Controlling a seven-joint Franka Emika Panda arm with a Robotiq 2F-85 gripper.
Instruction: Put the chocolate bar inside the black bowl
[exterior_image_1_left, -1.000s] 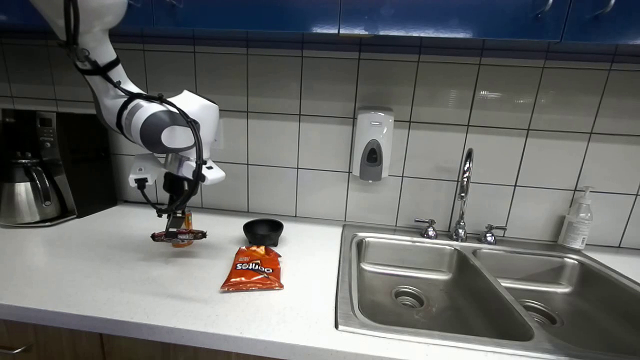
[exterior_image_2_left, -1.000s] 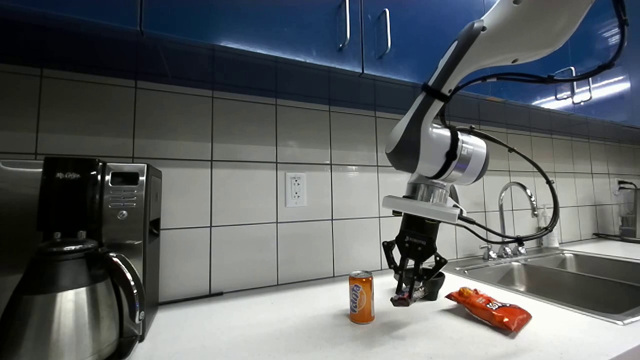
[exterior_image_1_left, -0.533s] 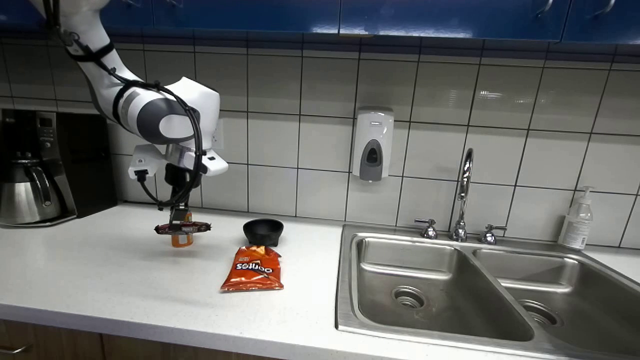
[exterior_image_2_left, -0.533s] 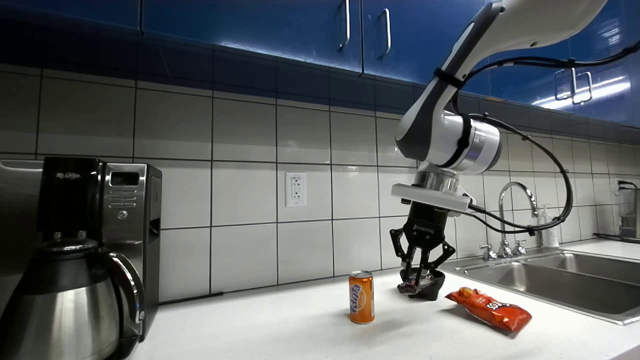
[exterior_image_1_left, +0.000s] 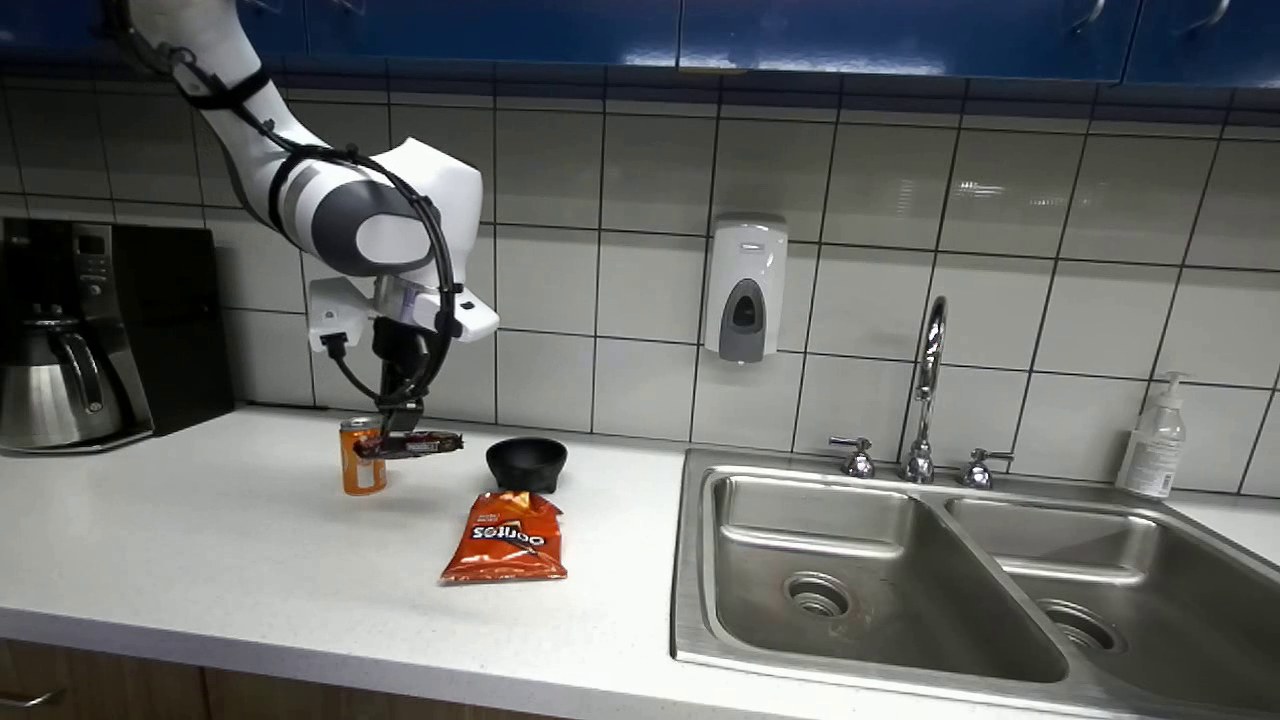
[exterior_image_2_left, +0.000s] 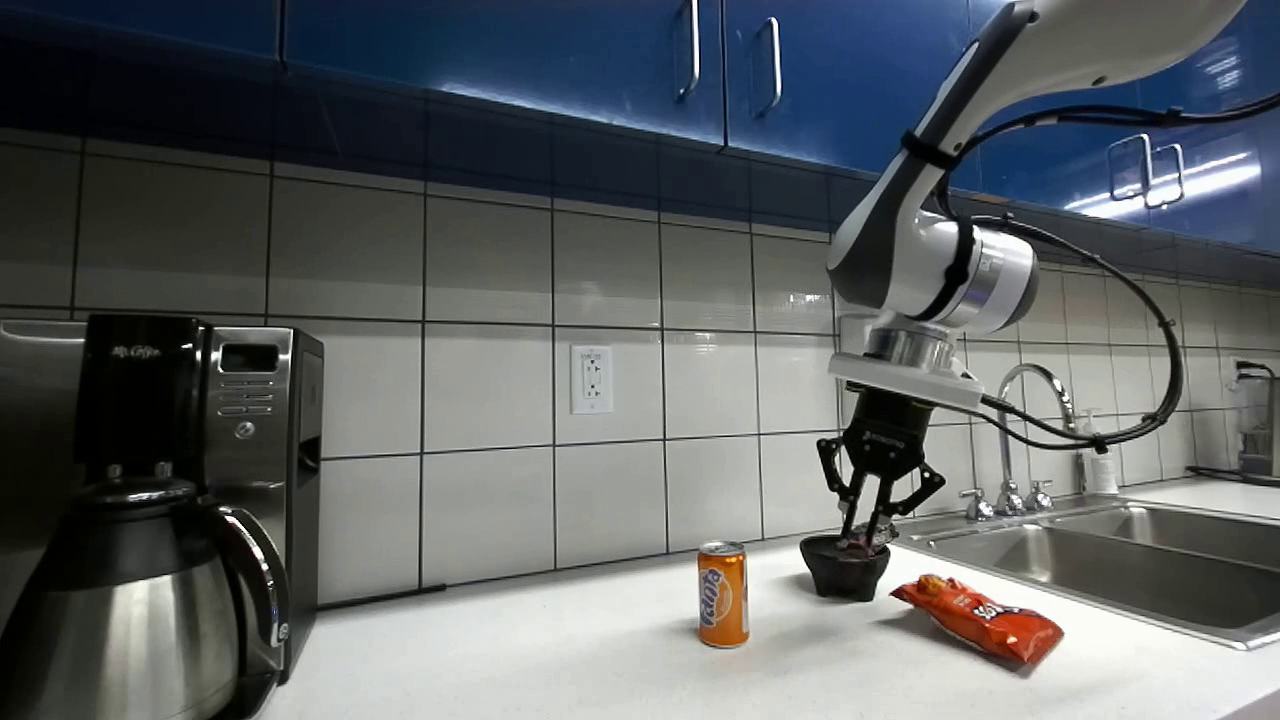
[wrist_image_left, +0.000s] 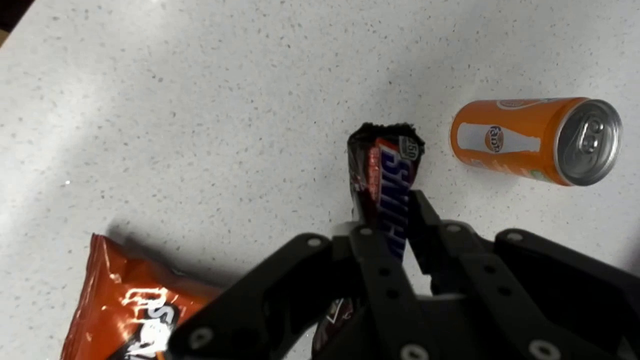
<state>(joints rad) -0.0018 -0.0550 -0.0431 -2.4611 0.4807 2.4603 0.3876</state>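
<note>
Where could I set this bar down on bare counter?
Free: the counter between the coffee maker and orange can, and a narrower strip between the chip bag and sink. Crowded: around the black bowl, with the chip bag close by and the gripper, holding the chocolate bar, hanging near.

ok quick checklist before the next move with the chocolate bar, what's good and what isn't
1. Chocolate bar gripped: ok, the gripper is closed on it.
2. Bar off the counter: ok, it is held above it.
3. Black bowl upright: ok, its opening faces up.
4. Bar over the bowl: not ok, an exterior view shows it off to the side, with a gap.
5. Bar high enough to go in: ok, it is held higher than the bowl's top.
6. Bar apart from the orange can: ok, an exterior view shows space between them.
</note>
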